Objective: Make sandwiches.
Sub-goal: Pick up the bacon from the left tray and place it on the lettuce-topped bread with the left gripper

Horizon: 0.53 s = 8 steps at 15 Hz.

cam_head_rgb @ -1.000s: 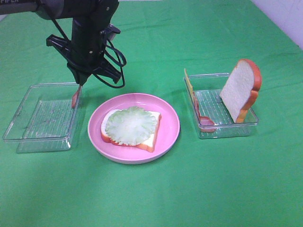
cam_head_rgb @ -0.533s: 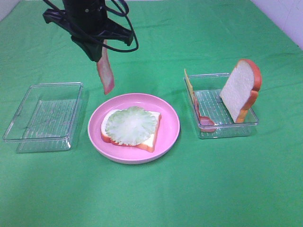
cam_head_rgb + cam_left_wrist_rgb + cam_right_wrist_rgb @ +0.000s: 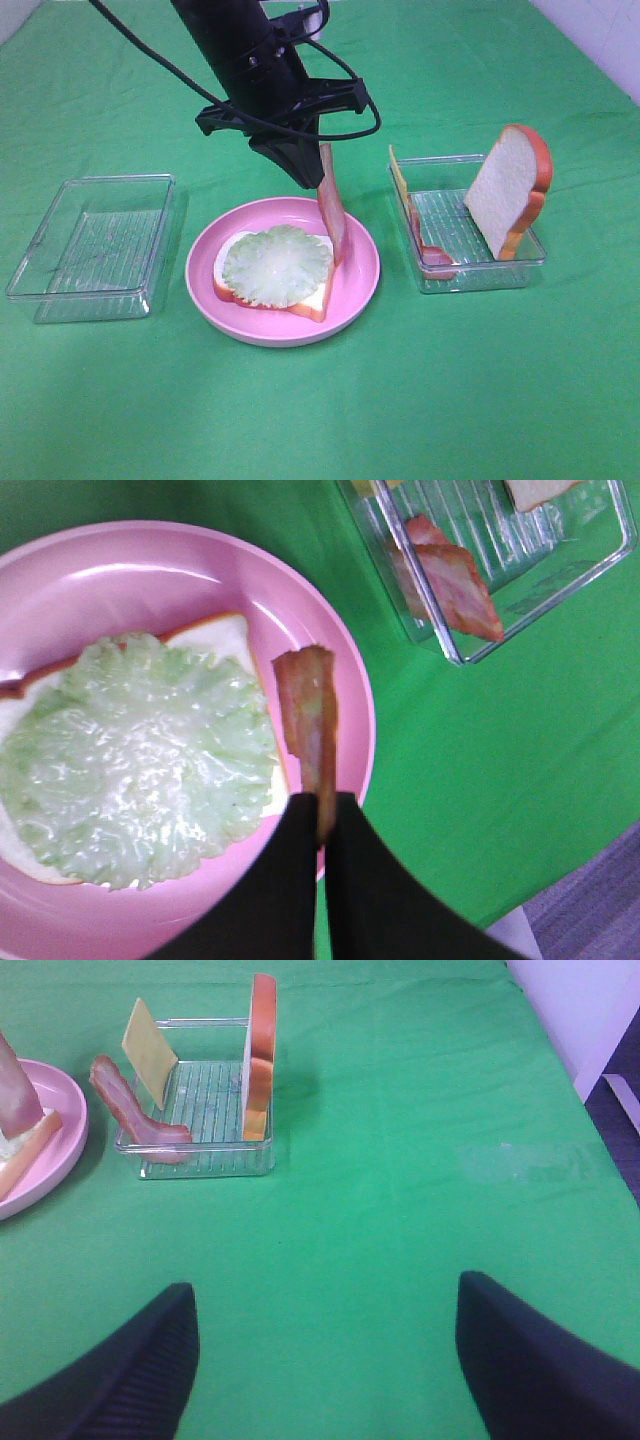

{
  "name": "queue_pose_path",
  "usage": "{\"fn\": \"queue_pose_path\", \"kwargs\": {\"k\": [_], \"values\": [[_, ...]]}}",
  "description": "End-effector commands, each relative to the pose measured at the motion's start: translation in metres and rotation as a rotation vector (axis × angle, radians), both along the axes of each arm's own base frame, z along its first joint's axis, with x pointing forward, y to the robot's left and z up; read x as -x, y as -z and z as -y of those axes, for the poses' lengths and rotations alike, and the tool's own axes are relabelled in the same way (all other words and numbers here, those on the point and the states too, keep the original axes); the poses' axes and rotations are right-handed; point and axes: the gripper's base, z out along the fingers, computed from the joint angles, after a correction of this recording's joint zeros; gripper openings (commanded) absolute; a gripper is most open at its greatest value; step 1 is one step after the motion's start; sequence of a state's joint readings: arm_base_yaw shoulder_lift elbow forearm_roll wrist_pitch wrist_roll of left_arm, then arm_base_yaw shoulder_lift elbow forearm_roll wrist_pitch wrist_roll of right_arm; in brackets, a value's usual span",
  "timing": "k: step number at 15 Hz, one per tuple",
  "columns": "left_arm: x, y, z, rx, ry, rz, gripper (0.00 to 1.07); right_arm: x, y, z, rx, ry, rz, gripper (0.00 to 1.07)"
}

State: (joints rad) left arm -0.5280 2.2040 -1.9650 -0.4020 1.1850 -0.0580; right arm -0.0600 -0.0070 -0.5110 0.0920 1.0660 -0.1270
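Note:
On the pink plate [image 3: 358, 288] lies a white bread slice [image 3: 322, 298] topped with pale green lettuce [image 3: 277, 265]. My left gripper [image 3: 312, 182] is shut on the top end of a bacon strip [image 3: 335, 222]. The strip hangs down over the right side of the plate, beside the lettuce. The left wrist view shows the black fingertips [image 3: 296, 825] pinching the bacon strip [image 3: 308, 705] beside the lettuce [image 3: 130, 760]. My right gripper [image 3: 325, 1360] stands open over bare green cloth, well to the right of the trays, holding nothing.
The clear tray [image 3: 480, 275] on the right holds an upright bread slice [image 3: 510, 190], a yellow cheese slice [image 3: 399, 178] and another bacon strip [image 3: 432, 255]. An empty clear tray [image 3: 95, 245] stands left of the plate. Green cloth covers the table.
My left gripper lifted the bacon strip out of the left tray and carried it right. It now hangs over the plate's right side.

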Motion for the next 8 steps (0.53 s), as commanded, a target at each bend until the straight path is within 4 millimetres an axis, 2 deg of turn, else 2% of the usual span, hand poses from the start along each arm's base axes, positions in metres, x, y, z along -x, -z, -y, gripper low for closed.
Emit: {"fn": "queue_pose_path", "kwargs": {"k": [1,5,8], "values": [[0.000,0.017,0.004,-0.011,0.013,-0.047,0.00,0.001,0.001,0.000,0.010,0.000,0.016,0.69],[-0.001,0.031,0.003,-0.051,0.024,-0.079,0.00,0.001,0.001,0.000,0.010,0.000,0.016,0.69],[-0.003,0.036,-0.010,-0.203,-0.052,-0.085,0.00,0.001,0.001,0.000,0.010,0.000,0.016,0.69]]}}
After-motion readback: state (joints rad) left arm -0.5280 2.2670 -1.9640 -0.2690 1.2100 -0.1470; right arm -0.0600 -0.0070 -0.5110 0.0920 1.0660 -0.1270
